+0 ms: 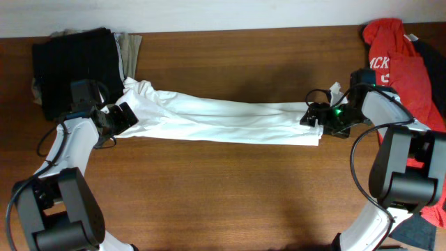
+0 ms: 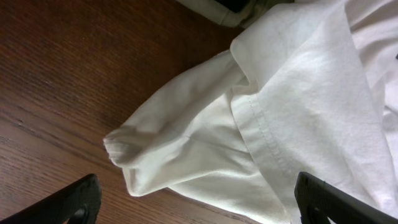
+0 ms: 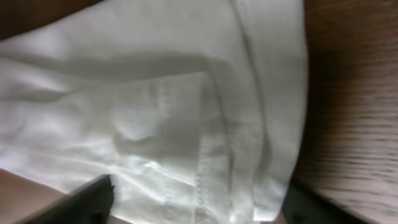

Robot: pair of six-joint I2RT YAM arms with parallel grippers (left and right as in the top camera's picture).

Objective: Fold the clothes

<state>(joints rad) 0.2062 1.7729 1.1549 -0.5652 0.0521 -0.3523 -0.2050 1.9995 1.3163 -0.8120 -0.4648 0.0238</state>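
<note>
Red shirt [image 1: 408,70] lettering reads "MCK", with a "5" below; white T-shirt [image 1: 223,120] plain.

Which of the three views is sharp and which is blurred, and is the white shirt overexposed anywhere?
Left wrist: sharp, the seams of the white T-shirt read clearly. Right wrist: soft, stitching smeared, fingers out of focus. Overhead: even light, shirt bright, folds visible.
</note>
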